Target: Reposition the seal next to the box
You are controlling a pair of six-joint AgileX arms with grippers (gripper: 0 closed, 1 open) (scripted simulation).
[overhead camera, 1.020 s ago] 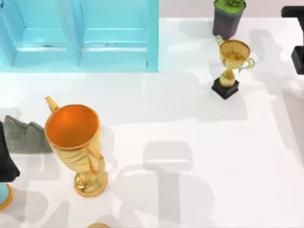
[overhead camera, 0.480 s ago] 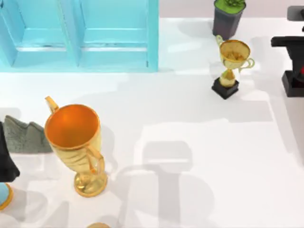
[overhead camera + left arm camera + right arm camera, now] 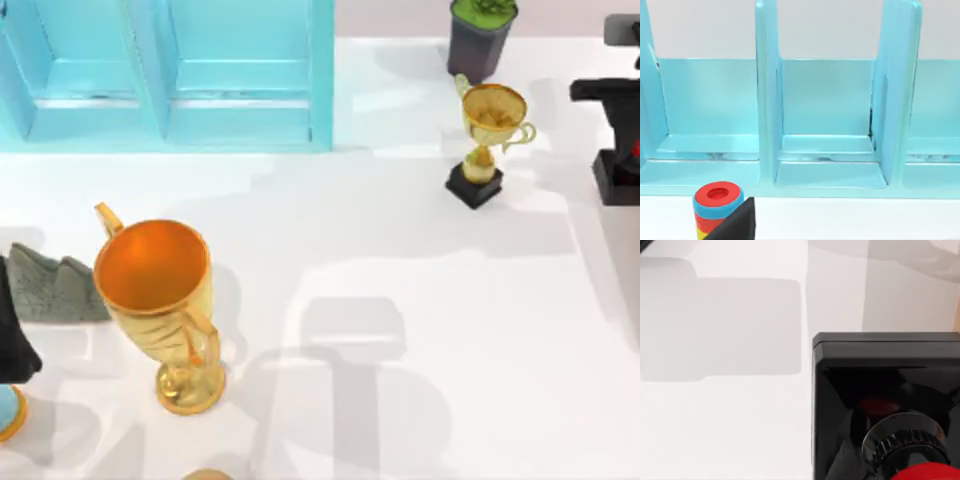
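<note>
Right wrist view: seal, red knob over black square base, close under the camera. Top view: seal at the table's far right edge beneath the right arm, whose finger state cannot be told; box far left, hence a long carry ahead. Left wrist view alone shows the box's compartments and a striped stack; left arm parked

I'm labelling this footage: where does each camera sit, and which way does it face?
Top view: above the table, looking down; right arm at right edge over the seal.
Left wrist view: low, facing the blue box.
Right wrist view: close above the seal.
Shared: top and right wrist both show the seal.
</note>
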